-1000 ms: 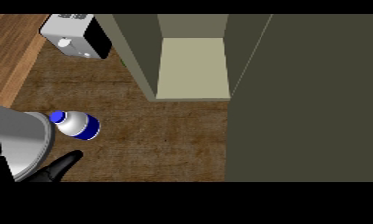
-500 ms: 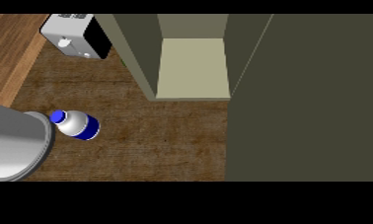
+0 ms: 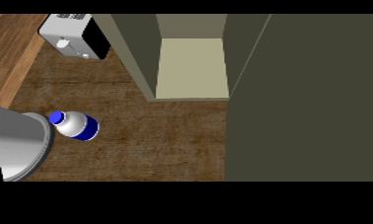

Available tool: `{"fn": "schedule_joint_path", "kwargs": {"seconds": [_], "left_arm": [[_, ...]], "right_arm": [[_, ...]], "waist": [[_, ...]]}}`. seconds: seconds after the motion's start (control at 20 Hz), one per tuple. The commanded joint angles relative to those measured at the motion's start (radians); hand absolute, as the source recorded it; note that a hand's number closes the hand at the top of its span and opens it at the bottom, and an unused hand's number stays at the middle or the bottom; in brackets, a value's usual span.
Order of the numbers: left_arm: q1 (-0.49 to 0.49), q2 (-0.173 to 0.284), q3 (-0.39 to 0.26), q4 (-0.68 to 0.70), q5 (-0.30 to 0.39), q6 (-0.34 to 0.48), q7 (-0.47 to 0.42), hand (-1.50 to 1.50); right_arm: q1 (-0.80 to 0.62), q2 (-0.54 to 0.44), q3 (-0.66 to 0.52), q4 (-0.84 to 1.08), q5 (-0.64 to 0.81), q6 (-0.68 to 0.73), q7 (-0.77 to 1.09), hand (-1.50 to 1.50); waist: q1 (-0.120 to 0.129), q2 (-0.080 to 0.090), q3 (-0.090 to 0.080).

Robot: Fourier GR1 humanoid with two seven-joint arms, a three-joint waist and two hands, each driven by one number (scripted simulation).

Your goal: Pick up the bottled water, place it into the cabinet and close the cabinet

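The bottled water [image 3: 73,125] stands on the wooden counter at the lower left, clear with a blue cap and a blue label band. A round grey metal vessel fills the lower left corner, its edge right beside the bottle's cap; no hand shows on it. The cabinet [image 3: 191,67] stands open at the top centre, with a pale bare shelf inside. Its dark olive door [image 3: 299,99] is swung out and covers the right side of the view. Neither hand is visible.
A white and black toaster [image 3: 73,38] sits at the back left, next to the cabinet's left wall [image 3: 134,55]. Brown counter [image 3: 153,139] stretches between the bottle and the door. The counter's left edge runs along a lighter wood strip [image 3: 18,60].
The black hand seen at the lower left one second ago has gone out of view; only the round grey metal vessel stays there. The bottle and the cabinet have not moved.
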Motion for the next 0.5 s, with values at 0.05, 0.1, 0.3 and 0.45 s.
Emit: {"fn": "schedule_joint_path", "kwargs": {"seconds": [0.05, 0.1, 0.3, 0.45], "left_arm": [[0.02, -0.001, 0.066, 0.061, 0.093, -0.013, -0.065, -1.5], [-0.066, -0.001, 0.061, 0.123, 0.061, 0.036, -0.028, -1.5], [-0.016, -0.001, 0.123, 0.155, 0.164, -0.009, -0.068, -1.5], [-0.079, -0.001, 0.214, 0.248, 0.249, -0.036, -0.109, -1.5]], "right_arm": [[0.153, 0.026, 0.054, -0.205, -0.015, 0.019, 0.008, -1.5], [0.128, 0.002, 0.0, -0.189, -0.073, 0.026, 0.013, -1.5], [0.189, 0.009, -0.004, -0.184, -0.065, 0.047, -0.053, -1.5], [0.216, -0.006, -0.002, -0.21, -0.074, 0.058, -0.046, -1.5]], "waist": [[-0.004, -0.003, -0.001], [-0.008, 0.002, 0.0], [-0.003, -0.001, -0.001], [-0.006, 0.001, -0.002]]}}
